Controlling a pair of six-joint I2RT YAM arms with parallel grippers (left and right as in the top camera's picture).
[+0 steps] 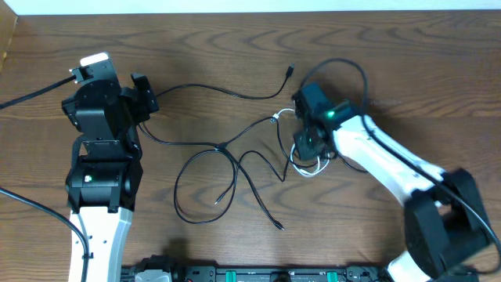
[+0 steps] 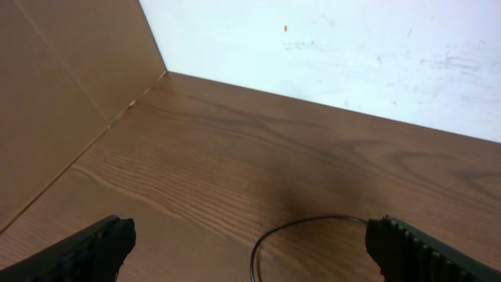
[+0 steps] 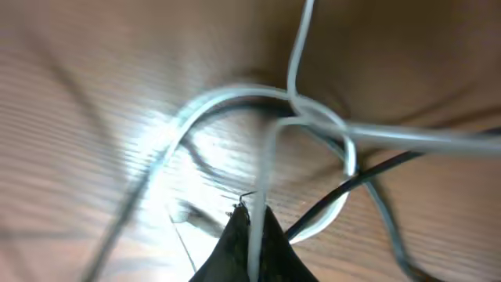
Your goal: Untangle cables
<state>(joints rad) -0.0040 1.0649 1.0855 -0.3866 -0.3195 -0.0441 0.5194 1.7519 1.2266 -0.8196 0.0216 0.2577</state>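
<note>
Jaws on the right arm are clenching the white cable at the tangle's three o'clock edge. Black cables are sprawling across the surface, and the left jaws are standing released at nine o'clock.

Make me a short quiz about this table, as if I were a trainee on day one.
1. True or false: the left end effector is shut.
2. Pick one: the right end effector is pinching a cable of which colour? A black, B white, C red.
3. Fill the gap: most of the cables spread over the wooden table are ____.

Key
1. False; its fingers stand wide apart with nothing between them.
2. B; it is shut on the white cable.
3. Black.
</note>
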